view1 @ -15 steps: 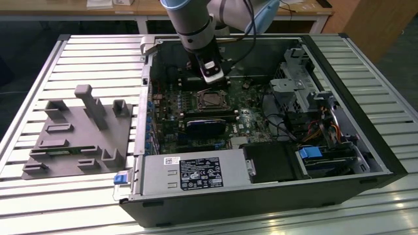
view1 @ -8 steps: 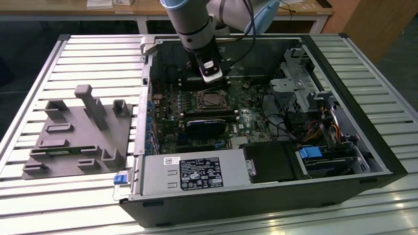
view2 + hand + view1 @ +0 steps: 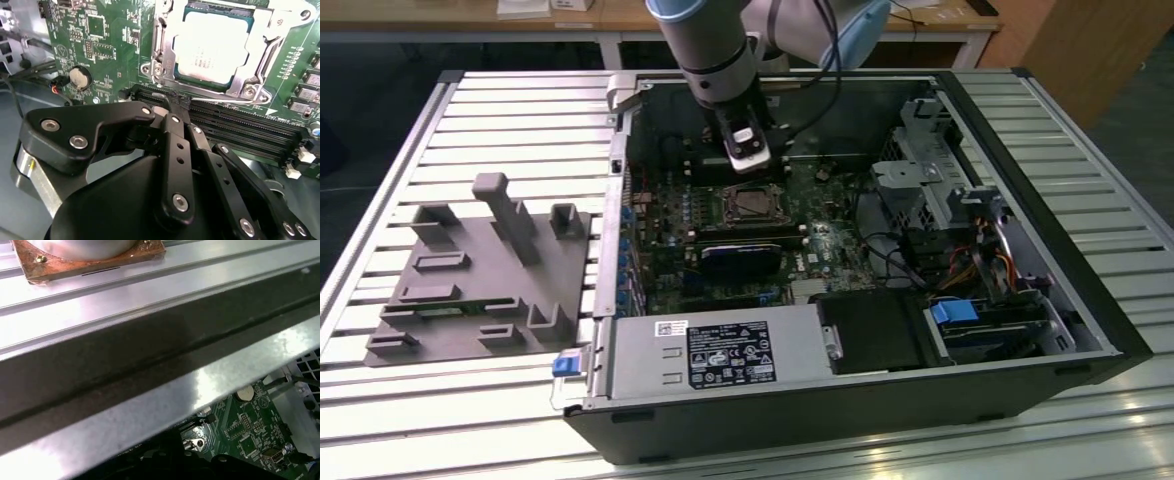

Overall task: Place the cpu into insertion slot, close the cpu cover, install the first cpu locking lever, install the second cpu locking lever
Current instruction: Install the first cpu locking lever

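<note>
Open computer case (image 3: 881, 420) flat on a slatted table (image 3: 520, 110). Inside: green motherboard (image 3: 841, 250), grey power supply (image 3: 720, 355) at the near edge, drive cage (image 3: 927, 170) toward the exterior view's right. Grey moulded fixture (image 3: 480, 270) on the table at the exterior view's left, apart from the case.

Gripper (image 3: 747, 158) hanging inside the case, close to the insertion slot (image 3: 750, 203). In the second wrist view:
- cpu (image 3: 212, 47) seated in the slot, cpu cover (image 3: 165, 37) down around it
- thin locking lever (image 3: 225, 99) along the socket's edge
- fingertips (image 3: 176, 102) clenched together above the black memory slots (image 3: 240, 127), just beside that lever; impossible to tell whether anything is pinched between them
</note>
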`<state>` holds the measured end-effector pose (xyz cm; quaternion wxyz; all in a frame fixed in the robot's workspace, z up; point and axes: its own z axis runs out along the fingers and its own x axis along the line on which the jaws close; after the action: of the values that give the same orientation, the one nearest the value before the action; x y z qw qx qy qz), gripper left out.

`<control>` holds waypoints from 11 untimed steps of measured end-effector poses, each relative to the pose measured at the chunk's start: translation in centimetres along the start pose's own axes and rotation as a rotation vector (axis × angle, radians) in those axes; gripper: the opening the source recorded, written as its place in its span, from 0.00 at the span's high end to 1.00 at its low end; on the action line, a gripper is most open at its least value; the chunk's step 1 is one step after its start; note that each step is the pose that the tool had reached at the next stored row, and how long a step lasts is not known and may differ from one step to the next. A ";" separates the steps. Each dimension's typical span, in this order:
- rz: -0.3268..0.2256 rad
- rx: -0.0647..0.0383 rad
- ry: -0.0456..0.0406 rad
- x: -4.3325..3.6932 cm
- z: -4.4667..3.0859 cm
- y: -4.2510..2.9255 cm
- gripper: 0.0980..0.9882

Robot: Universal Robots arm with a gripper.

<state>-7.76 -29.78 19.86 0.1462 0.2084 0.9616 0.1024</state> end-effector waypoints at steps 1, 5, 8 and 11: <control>0.006 0.001 -0.0015 0.01 0.05 -0.01 0.99; 0.023 0.006 -0.0063 0.08 0.25 -0.02 0.99; 0.030 0.008 -0.0082 0.16 0.38 0.05 0.99; 0.035 0.009 -0.0098 0.24 0.49 0.14 0.99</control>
<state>-7.76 -29.48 19.38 0.1482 0.2262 0.9576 0.0994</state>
